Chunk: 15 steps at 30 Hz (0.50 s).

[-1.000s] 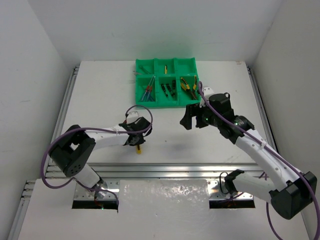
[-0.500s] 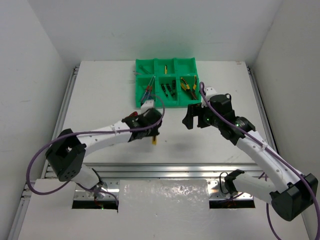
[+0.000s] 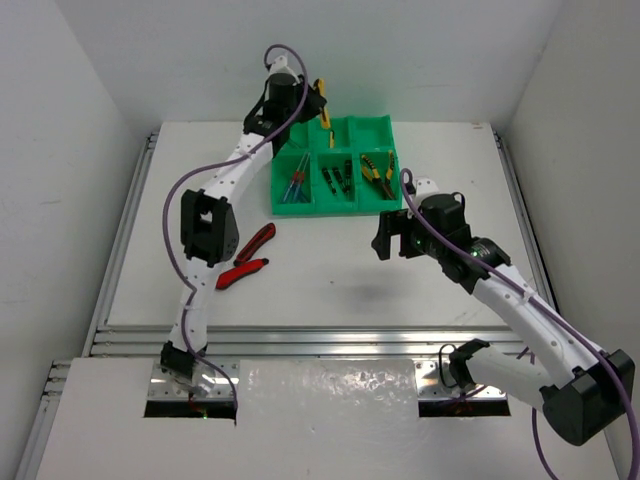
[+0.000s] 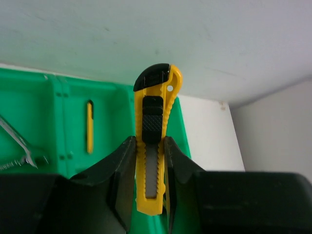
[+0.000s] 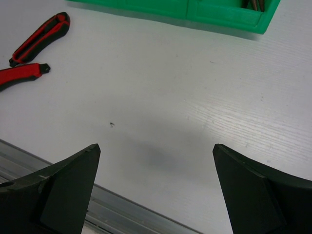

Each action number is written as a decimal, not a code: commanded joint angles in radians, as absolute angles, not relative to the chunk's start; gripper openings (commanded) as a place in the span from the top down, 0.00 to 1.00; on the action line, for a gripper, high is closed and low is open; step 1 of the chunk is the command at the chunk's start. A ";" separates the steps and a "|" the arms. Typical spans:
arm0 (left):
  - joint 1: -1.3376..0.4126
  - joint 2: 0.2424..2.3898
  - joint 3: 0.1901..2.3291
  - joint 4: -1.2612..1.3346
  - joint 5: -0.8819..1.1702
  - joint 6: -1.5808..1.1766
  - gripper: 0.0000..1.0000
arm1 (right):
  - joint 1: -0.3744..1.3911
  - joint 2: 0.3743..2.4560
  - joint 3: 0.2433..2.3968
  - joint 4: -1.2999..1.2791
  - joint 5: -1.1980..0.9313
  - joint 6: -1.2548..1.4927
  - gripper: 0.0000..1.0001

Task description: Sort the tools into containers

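and the left arm is sweeping right up the bench now! half a second ago it was hanging low near the front edge with its catch. now the left claw [image 3: 318,100] is hovering high over the far row of the green tray [image 3: 390,135], clamping the yellow box cutter [image 4: 155,146] by its lower body, black-capped end pointing away from the wrist. the fingers [image 4: 122,170] are pressing it from both sides, so the grip is looking firm. below and to the right of that claw, a second yellow cutter [image 4: 89,126] is already lying in a far compartment, and that is looking like the target. the claw is probably needing to shift a touch right and dip before letting go. the right claw [image 5: 155,148] is barely moving, waiting spread wide and empty above bare bench [image 5: 204,97], just short of the tray. off to its left, two red-black utility knives [image 5: 41,39] are still lying loose, so the sorting is far from finishing.
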State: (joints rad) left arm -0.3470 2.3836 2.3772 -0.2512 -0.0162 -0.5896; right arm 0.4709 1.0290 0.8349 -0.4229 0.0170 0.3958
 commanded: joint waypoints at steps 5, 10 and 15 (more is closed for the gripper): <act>-0.276 2.500 2.287 0.441 -0.029 -0.683 1.00 | 0.462 1.009 0.804 -0.361 0.020 0.391 0.01; -0.310 2.654 2.445 0.566 -0.049 -0.666 1.00 | 0.462 1.026 0.807 -0.353 0.018 0.387 0.01; -0.327 2.709 2.433 0.595 -0.089 -0.635 0.99 | 0.462 1.035 0.813 -0.356 0.020 0.391 0.01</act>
State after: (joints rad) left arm -0.3035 2.7037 2.3901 0.4519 -0.0639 -0.6586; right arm 0.4660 1.0340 0.7994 -0.3935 0.0185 0.3927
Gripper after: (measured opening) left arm 0.221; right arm 0.986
